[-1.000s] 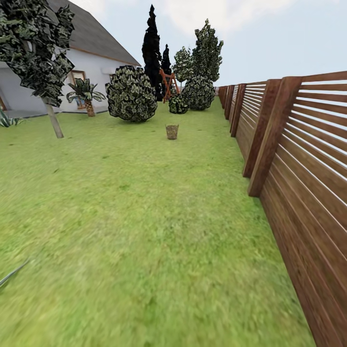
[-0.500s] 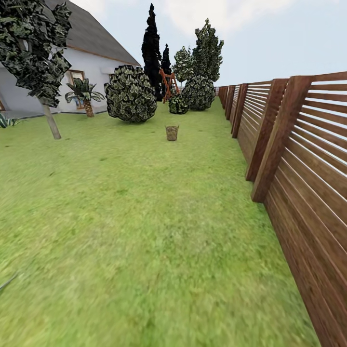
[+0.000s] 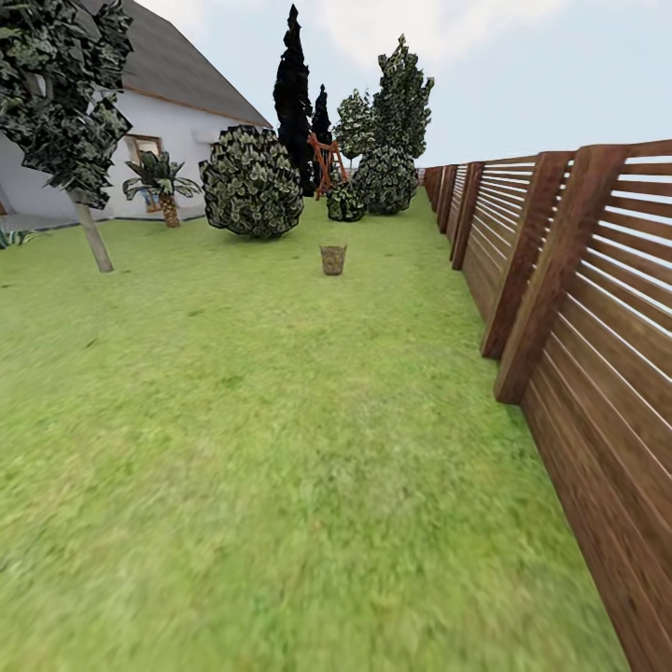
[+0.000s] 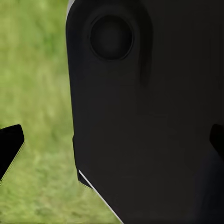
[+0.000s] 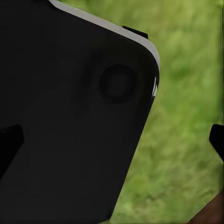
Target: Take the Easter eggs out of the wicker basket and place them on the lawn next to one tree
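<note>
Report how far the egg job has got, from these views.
Done: nothing visible yet. The wicker basket stands far ahead on the lawn; its contents are too small to make out. In hand: nothing; in the wrist views each gripper's fingertips sit wide apart with only grass and dark robot body between them. Left: reach the basket, take out all three eggs, and set them by one tree, perhaps the tree at left.

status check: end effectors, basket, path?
Both end effectors open, empty. Wicker basket upright on lawn far ahead. Nothing between; fence alongside right.
</note>
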Motion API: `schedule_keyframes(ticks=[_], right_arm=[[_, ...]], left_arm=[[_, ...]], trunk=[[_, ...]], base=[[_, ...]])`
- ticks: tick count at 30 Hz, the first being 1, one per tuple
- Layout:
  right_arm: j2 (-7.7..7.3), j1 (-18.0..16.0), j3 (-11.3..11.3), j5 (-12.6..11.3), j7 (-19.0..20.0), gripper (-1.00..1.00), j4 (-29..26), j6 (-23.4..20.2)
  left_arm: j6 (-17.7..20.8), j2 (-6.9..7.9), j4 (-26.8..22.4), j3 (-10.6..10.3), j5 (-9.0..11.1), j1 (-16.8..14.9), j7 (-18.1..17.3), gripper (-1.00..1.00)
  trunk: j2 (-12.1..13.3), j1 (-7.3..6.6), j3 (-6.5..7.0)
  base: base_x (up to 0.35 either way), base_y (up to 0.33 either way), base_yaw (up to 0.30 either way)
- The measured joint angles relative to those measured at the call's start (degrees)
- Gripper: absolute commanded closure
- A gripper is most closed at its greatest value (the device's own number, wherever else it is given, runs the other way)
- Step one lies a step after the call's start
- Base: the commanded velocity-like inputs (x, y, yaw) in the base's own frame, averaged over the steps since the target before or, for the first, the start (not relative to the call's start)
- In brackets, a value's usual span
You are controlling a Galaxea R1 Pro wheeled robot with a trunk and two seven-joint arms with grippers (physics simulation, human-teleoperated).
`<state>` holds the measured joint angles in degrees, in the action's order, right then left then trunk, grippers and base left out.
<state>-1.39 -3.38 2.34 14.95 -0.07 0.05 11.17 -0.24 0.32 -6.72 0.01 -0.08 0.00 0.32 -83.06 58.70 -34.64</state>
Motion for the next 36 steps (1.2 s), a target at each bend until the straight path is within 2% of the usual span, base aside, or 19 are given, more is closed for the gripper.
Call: schedule_keyframes(ticks=[36], right_arm=[[0.00,0.0,0.0,0.0,0.0,-1.00,0.0,0.0]], left_arm=[[0.0,-0.05,0.0,0.0,0.0,0.0,0.0,-1.00]], trunk=[[0.0,0.00,0.00]], base=[[0.325,0.000,0.000]])
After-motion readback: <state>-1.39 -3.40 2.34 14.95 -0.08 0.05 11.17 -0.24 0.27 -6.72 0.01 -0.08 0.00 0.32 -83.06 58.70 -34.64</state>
